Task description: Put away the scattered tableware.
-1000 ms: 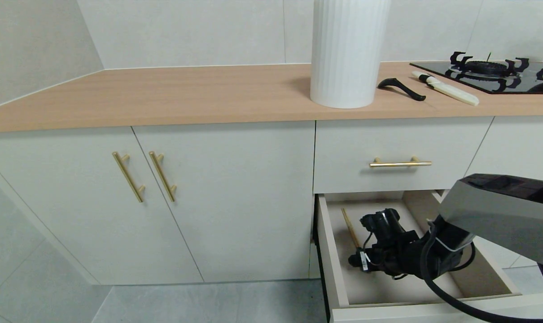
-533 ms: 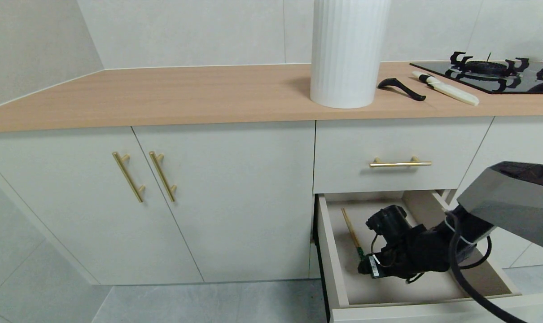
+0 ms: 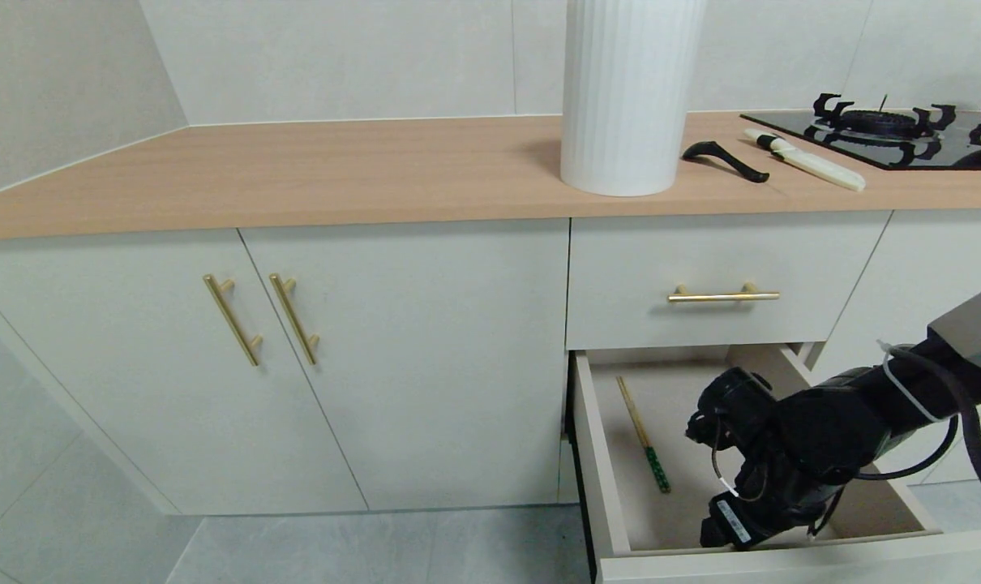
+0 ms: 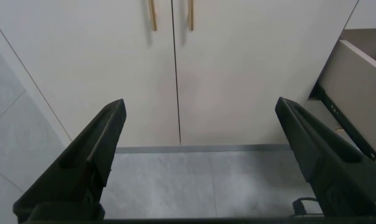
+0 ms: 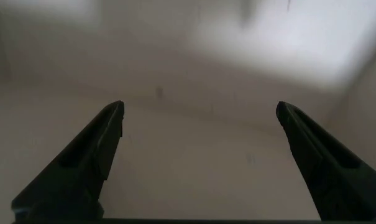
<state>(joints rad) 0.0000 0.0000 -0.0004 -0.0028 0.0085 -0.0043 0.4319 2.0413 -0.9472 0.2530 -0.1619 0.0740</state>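
In the head view, a wooden counter runs over pale cupboard doors with gold handles. On the counter stand a tall white vase, a black spoon just beside it, and a knife with a white blade next to the spoon. The stove sits at the far right end. Low down on the right, a drawer is pulled open. A pair of chopsticks with green ends lies flat on the drawer's bottom, close to its left wall. The right claw hangs inside the drawer near the front wall, apart from the chopsticks.

In the left wrist view, the left claw is spread wide with nothing in it. Its two dark fingers point at the cupboard doors and the grey floor, with the side of the open drawer off to one edge.

In the right wrist view, the right claw's fingers are spread wide too, and nothing is between them. The pale inside of the drawer is behind them
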